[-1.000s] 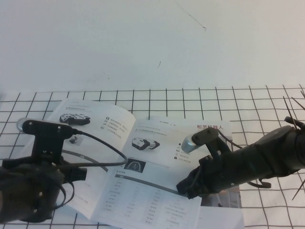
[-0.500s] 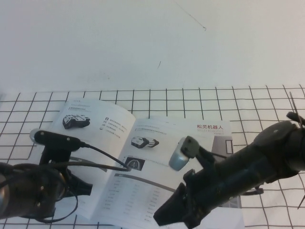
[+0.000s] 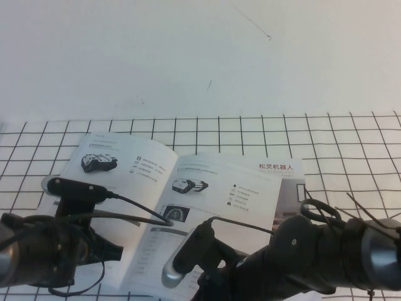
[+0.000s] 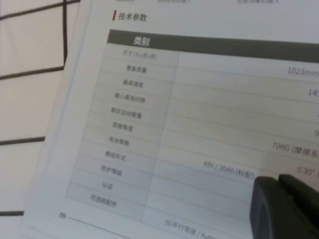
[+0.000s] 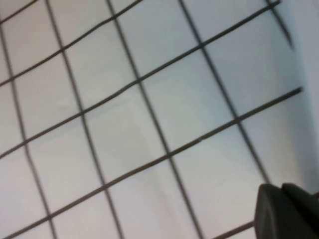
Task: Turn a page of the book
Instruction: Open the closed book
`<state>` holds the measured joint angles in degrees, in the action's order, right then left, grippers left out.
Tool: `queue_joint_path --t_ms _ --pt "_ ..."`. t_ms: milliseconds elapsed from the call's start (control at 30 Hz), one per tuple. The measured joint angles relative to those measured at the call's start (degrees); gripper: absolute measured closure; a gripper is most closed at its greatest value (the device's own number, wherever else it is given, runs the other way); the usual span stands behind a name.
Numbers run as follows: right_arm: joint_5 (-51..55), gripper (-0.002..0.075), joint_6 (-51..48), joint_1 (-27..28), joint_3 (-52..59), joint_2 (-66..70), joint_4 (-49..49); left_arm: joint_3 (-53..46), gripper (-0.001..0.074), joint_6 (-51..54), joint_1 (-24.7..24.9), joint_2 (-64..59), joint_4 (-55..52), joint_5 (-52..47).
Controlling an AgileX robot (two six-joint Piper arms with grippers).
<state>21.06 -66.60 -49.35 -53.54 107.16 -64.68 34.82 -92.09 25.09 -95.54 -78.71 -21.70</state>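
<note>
The book [image 3: 188,207] lies open on the gridded table, white inner pages up, with robot photos and tables. Its turned leaf [image 3: 119,169] lies flat on the left; the cover print does not show. My left gripper [image 3: 110,249] sits low over the near part of the left page; in the left wrist view it [image 4: 278,178] is shut and empty, just above the spec table [image 4: 164,124]. My right gripper [image 5: 280,188] is shut and empty over bare grid cloth; in the high view its arm [image 3: 313,260] fills the near right and hides it.
A second booklet [image 3: 282,172] with a dull red title lies under the book's right side. The black-lined grid cloth [image 3: 351,144] covers the table, with a white wall behind. A cable [image 3: 144,213] runs from the left wrist across the book.
My right arm has drawn back off the right page toward the near edge and to the left. My left arm has come down a little. The book stays open and flat.
</note>
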Motion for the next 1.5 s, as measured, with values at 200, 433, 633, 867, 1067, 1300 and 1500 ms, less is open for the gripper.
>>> queue_joint_path --t_ms 200,433,633,867,1067,1300,1500 --pt "-6.23 0.0724 1.01 -0.09 0.0 0.0 0.92 0.0 0.0738 0.0 0.0 0.24 0.75 0.02" --pt "-5.98 0.0724 1.01 -0.09 0.0 1.78 0.92 0.0 0.0738 0.08 0.0 1.76 1.0 0.14" --pt "-4.0 0.0724 1.01 -0.14 0.0 2.01 0.92 0.0 0.0738 0.63 0.0 1.76 1.0 0.24" --pt "-2.49 0.0724 0.89 -0.14 0.0 2.01 0.59 0.0 0.0738 0.74 0.0 1.76 1.0 0.36" --pt "-4.58 0.0724 2.66 -0.14 0.0 2.01 0.59 0.0 0.0738 0.88 0.0 1.76 1.54 0.39" --pt "-8.26 0.0724 8.4 0.24 0.0 2.1 1.06 0.0 0.0738 3.7 0.0 2.56 4.5 0.97" --pt "-8.26 0.0724 14.08 4.57 0.0 2.1 1.57 0.0 0.0738 4.96 0.0 4.17 5.52 1.08"
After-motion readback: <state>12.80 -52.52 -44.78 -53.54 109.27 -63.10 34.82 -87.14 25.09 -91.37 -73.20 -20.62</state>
